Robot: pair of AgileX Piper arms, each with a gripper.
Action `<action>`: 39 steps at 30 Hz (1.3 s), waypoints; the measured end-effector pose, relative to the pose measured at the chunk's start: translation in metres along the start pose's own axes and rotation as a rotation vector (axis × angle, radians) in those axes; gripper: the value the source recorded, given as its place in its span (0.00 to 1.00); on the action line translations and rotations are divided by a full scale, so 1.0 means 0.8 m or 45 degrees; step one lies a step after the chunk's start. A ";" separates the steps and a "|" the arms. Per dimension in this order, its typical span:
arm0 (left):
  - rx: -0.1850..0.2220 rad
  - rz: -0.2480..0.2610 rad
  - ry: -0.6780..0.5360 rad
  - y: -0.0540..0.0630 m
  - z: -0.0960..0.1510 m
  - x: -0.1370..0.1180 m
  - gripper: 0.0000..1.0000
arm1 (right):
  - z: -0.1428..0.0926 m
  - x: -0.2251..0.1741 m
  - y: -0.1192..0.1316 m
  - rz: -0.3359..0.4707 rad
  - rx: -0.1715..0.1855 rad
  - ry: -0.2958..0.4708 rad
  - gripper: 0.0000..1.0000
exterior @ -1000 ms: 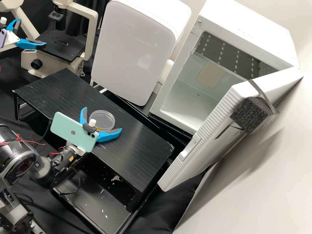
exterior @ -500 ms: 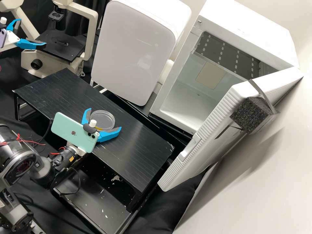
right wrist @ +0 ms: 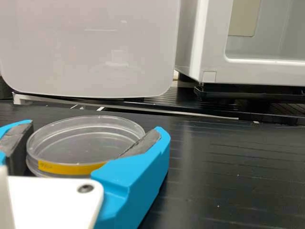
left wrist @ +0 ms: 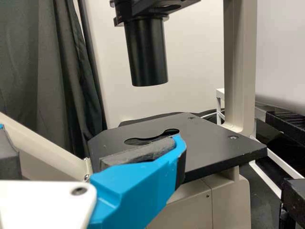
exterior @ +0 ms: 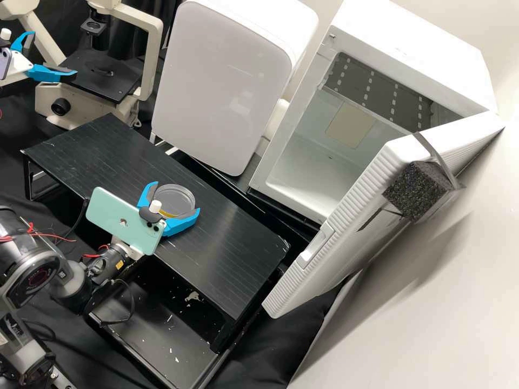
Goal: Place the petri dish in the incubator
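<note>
The right gripper looks clamped around the dish, midway along the table, toward its far long edge; beyond that edge, rightward, the incubator stands open. The left gripper is apart.

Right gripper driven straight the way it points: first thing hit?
The petri dish, right at the gripper. Beyond it, probably the white box's front panel; depth and clearance under it are unclear.

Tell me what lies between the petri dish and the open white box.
In the high view, bare black tabletop follows the petri dish, then a dark gap before the open white box.
</note>
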 end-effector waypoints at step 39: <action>0.000 0.000 0.000 0.000 0.000 0.000 1.00 | 0.091 0.130 0.186 0.565 -0.011 -0.060 0.00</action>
